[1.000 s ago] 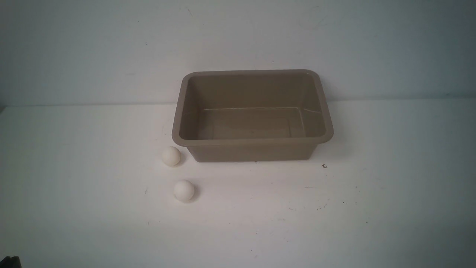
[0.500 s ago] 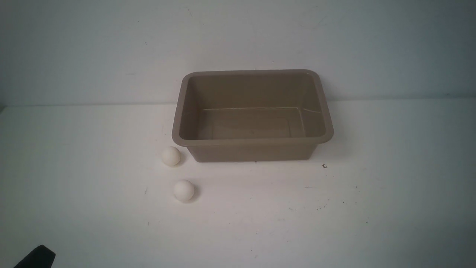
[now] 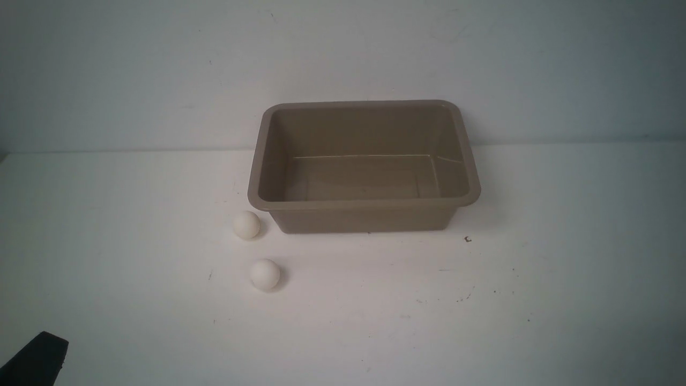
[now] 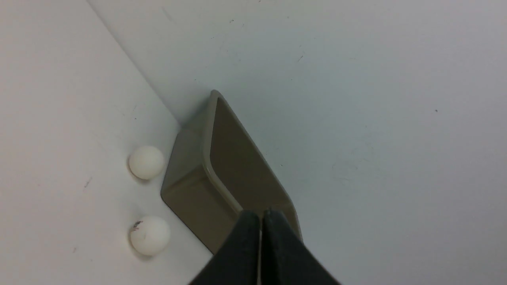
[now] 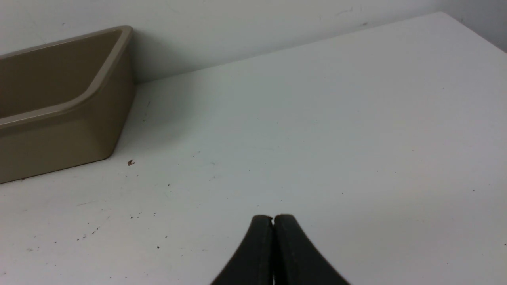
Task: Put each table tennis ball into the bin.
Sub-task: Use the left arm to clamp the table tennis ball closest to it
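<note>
Nothing of the task is done yet, as far as these views show: both balls lie on the white counter and none is inside the bin. The tan-brown bin stands upright toward the back of the counter near the wall, its open mouth facing up, and its floor is bare – no ball, no other item in it. The farther ball sits just beside the bin's front left corner, near the wall of the tub though apparently not touching it; the nearer ball rests a little closer to the robot, apart from both the bin and its twin. In the left wrist view one of the two carries a small dark smudge. The left end effector has its jaws pressed together with nothing between them, and in the front view it shows only as a dark shape at the lower left corner, well apart from the balls. The right end effector is likewise closed and empty, hovering over bare counter on the bin's right side. What is left, by my judgement, is the whole job – each ball must be picked up in turn, carried over the flared rim and released inside
</note>
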`<state>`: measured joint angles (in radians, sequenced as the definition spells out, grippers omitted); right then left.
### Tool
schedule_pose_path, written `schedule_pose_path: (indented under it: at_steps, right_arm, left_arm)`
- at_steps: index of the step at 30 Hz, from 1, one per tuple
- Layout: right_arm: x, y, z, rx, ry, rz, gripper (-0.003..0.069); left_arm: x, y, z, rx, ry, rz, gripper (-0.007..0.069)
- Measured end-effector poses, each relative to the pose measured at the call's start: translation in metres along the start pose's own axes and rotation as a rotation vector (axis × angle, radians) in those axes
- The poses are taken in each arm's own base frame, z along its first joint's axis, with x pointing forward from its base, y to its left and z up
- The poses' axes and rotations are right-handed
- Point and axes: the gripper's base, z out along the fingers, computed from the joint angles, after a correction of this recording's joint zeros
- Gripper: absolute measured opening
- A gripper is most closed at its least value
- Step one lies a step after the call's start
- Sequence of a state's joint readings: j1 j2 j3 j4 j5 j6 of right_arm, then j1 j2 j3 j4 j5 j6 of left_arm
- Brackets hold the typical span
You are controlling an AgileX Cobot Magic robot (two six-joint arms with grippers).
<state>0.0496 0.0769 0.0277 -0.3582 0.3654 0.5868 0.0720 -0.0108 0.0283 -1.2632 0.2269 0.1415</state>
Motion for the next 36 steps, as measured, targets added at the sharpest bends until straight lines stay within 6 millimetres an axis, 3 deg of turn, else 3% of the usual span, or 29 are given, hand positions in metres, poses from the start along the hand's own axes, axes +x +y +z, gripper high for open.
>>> schedule_pose_path:
  at_steps: [5,7,8,11,14,16,18,25,29,30,32,36]
  right_arm:
    - [0.000,0.000,0.000,0.000,0.000,0.000,-0.0015]
    - [0.000,0.000,0.000,0.000,0.000,0.000,-0.0015]
    - [0.000,0.000,0.000,0.000,0.000,0.000,-0.0015]
    - [0.000,0.000,0.000,0.000,0.000,0.000,-0.0015]
    - [0.000,0.000,0.000,0.000,0.000,0.000,-0.0015]
    - [0.000,0.000,0.000,0.000,0.000,0.000,-0.0015]
    - [0.000,0.000,0.000,0.000,0.000,0.000,-0.0015]
    - [0.000,0.000,0.000,0.000,0.000,0.000,-0.0015]
    - [0.000,0.000,0.000,0.000,0.000,0.000,-0.0015]
    - [0.000,0.000,0.000,0.000,0.000,0.000,-0.0015]
    - [0.000,0.000,0.000,0.000,0.000,0.000,-0.0015]
    - [0.000,0.000,0.000,0.000,0.000,0.000,-0.0015]
  left_arm:
    - [-0.005,-0.012,-0.002,0.035,-0.012,0.158,-0.0004]
    - [-0.016,-0.038,-0.007,0.103,-0.062,0.306,-0.0004]
    - [-0.016,-0.038,-0.007,0.103,-0.062,0.306,-0.0004]
    - [-0.033,-0.082,-0.022,0.206,-0.163,0.599,-0.0004]
    - [-0.037,-0.103,-0.029,0.261,-0.175,0.774,-0.0004]
    - [-0.036,-0.114,-0.022,0.280,-0.085,0.842,-0.0004]
    - [-0.036,-0.120,-0.010,0.270,0.018,0.875,-0.0004]
    - [-0.039,-0.107,0.080,0.066,0.563,0.925,-0.0003]
    - [-0.043,-0.088,0.135,-0.046,0.807,0.867,-0.0001]
    - [-0.044,-0.087,0.141,-0.056,0.825,0.865,0.0000]
    - [-0.042,-0.068,0.173,-0.118,0.964,0.809,0.0011]
    - [-0.036,-0.042,0.210,-0.170,1.112,0.737,0.0045]
